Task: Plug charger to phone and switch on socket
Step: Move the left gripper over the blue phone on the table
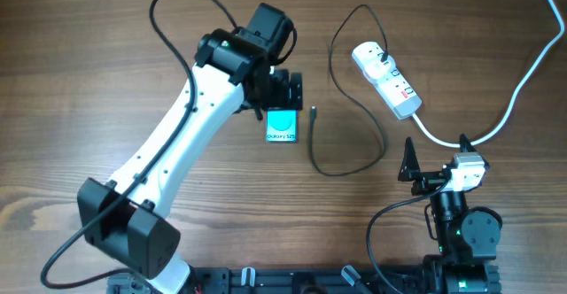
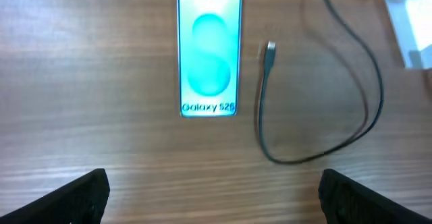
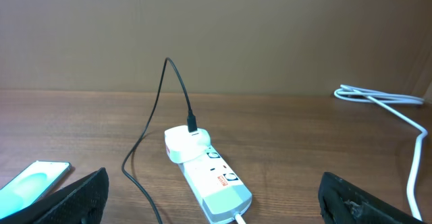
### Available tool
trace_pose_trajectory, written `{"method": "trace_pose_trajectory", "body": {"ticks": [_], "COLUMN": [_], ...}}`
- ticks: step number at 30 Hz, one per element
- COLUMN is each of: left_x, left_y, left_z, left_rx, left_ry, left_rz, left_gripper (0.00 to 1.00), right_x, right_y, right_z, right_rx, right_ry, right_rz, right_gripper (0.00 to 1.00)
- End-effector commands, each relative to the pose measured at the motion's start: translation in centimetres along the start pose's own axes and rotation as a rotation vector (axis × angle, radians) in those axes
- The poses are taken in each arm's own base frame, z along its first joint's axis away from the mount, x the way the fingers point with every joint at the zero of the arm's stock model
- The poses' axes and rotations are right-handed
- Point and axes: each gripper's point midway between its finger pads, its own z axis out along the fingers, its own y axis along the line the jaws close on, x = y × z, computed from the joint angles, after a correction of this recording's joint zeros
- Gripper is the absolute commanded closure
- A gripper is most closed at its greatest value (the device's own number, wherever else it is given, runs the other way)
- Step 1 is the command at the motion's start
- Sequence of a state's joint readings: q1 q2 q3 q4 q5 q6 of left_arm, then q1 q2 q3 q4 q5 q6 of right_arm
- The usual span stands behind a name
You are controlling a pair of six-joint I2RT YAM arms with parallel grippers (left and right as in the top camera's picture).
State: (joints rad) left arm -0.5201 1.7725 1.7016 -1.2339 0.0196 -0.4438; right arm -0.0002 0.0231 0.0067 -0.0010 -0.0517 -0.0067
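The phone [image 1: 282, 127] lies flat on the table, teal screen lit, dark text at its near edge; it also shows in the left wrist view [image 2: 208, 52] and at the right wrist view's left edge [image 3: 30, 181]. The charger cable [image 1: 354, 166] loops from a white adapter on the socket [image 1: 387, 80] to its free plug [image 1: 314, 112], lying just right of the phone [image 2: 269, 48]. My left gripper [image 2: 214, 197] is open and empty, hovering just behind the phone. My right gripper [image 3: 216, 204] is open and empty, held back from the socket [image 3: 216, 187].
The socket's thick white cord [image 1: 523, 73] runs off to the far right corner and shows in the right wrist view [image 3: 398, 116]. The left arm [image 1: 177, 143] stretches diagonally across the left half of the wooden table [image 1: 80, 81].
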Motion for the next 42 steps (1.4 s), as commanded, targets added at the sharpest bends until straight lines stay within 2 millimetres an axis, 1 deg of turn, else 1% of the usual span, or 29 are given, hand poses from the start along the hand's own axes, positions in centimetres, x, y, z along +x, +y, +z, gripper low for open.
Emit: {"method": "trace_pose_trajectory", "body": {"ticks": [1,3,5,8,10,12,15,18,20,24,28,31,33,38,42], "left_x": [-1.5,-1.6,-1.3,0.6,1.6,2.0,1.5,-0.3,-1.7,-2.8,-2.4,-1.5,-1.2,-1.7,-1.2], "left_y": [-0.4,-0.3,-0.1,-0.6,-0.4,-0.1,-0.2,-0.5,0.0,0.4,1.1,0.5,0.5,0.3,-0.1], "left_z": [-0.4,0.1,1.2,4.9,7.2,9.4,11.3,12.4,12.9,14.0,15.3,16.4,16.9,17.0,17.3], "left_rx": [0.004,0.0,-0.018,-0.052,-0.092,-0.12,-0.123,-0.12,-0.154,-0.161,-0.175,-0.137,-0.137,-0.124,-0.087], "left_ry": [-0.064,-0.055,-0.021,0.112,0.178,0.222,0.219,0.146,0.08,0.05,0.085,0.142,0.155,0.138,0.17], "left_rz": [-0.018,-0.05,-0.064,-0.048,-0.039,-0.04,-0.041,-0.034,-0.029,-0.042,-0.052,-0.035,-0.032,-0.035,-0.019], "left_gripper": [0.0,0.0,0.0,0.0,0.0,0.0,0.0,0.0,0.0,0.0,0.0,0.0,0.0,0.0,0.01], "right_x": [0.0,-0.1,0.0,0.0,0.0,0.0,-0.1,0.0,0.0,0.0,-0.1,-0.1,0.0,0.0,0.0], "right_y": [-0.1,-0.1,-0.1,-0.1,-0.1,-0.1,-0.1,-0.1,-0.1,-0.1,-0.1,-0.1,-0.1,-0.1,-0.1], "right_z": [0.0,0.0,0.0,0.0,0.0,0.0,0.0,0.0,0.0,0.0,0.0,0.0,0.0,0.0,0.0], "right_rx": [0.007,0.007,0.007,0.007,0.007,0.007,0.007,0.007,0.007,0.007,0.007,0.007,0.007,0.007,0.007], "right_ry": [-0.004,-0.004,-0.004,-0.004,-0.004,-0.004,-0.004,-0.004,-0.004,-0.004,-0.004,-0.004,-0.004,-0.004,-0.004], "right_rz": [-0.017,-0.017,-0.017,-0.017,-0.017,-0.017,-0.017,-0.017,-0.017,-0.017,-0.017,-0.017,-0.017,-0.017,-0.017], "right_gripper": [0.0,0.0,0.0,0.0,0.0,0.0,0.0,0.0,0.0,0.0,0.0,0.0,0.0,0.0,0.0]}}
